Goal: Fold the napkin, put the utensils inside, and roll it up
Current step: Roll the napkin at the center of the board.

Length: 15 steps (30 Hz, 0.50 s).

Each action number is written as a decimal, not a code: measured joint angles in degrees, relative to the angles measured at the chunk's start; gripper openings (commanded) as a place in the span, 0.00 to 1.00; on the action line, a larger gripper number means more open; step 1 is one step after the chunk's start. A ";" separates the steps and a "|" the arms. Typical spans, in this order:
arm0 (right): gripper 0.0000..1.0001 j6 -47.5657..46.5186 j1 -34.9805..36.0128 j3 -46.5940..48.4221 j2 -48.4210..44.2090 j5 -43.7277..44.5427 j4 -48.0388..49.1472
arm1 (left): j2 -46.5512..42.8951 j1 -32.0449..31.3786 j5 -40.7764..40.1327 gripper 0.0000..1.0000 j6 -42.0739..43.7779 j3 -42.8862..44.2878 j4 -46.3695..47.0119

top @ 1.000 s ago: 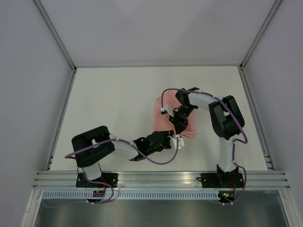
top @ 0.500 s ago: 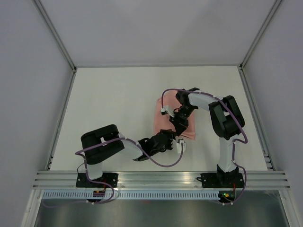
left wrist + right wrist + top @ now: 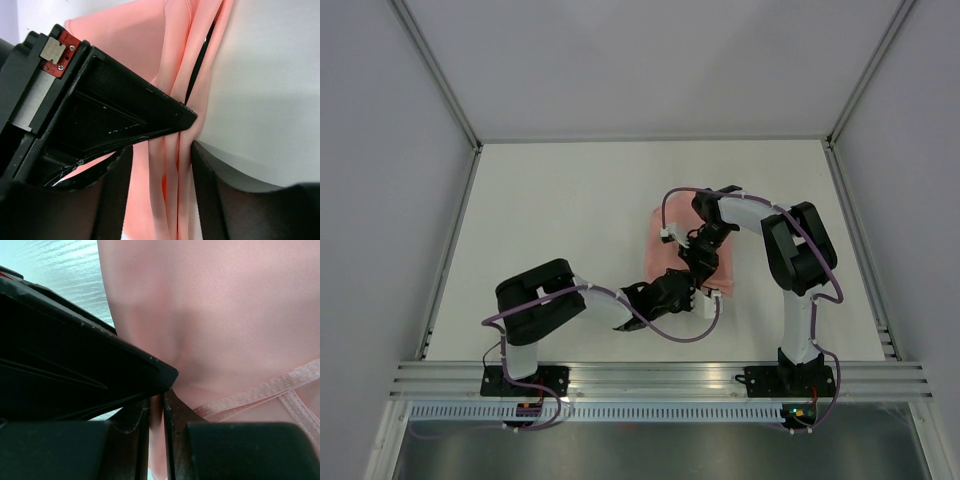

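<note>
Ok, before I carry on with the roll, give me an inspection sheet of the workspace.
Surface: white table, no marks seen.
Job's things: napkin lying broad, only its near edge folded up, mid-table; a thin dark strip inside its folds may be the utensils, cannot tell.
Clutter: nothing seen.
End effectors: left end effector closing around gathered folds at the napkin's near end; right end effector pinching the cloth just beyond it.
Cables: left arm's purple cable loops low beside the napkin; right arm's cable arcs over it.
Surroundings: grey walls; metal rail along the near edge.
</note>
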 measured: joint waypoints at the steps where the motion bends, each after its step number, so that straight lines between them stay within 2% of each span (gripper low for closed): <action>1: 0.08 0.00 -0.02 -0.02 0.00 -0.02 -0.02 | 0.00 0.17 0.37 0.53 -0.02 0.35 -0.76; 6: 0.08 0.00 -0.04 -0.02 0.00 0.00 -0.07 | 0.00 0.61 2.05 0.45 -0.15 1.11 -2.99; 15: 0.08 0.22 -0.13 -0.02 0.00 0.07 -0.11 | 0.48 0.72 4.26 0.18 -2.80 2.75 -6.80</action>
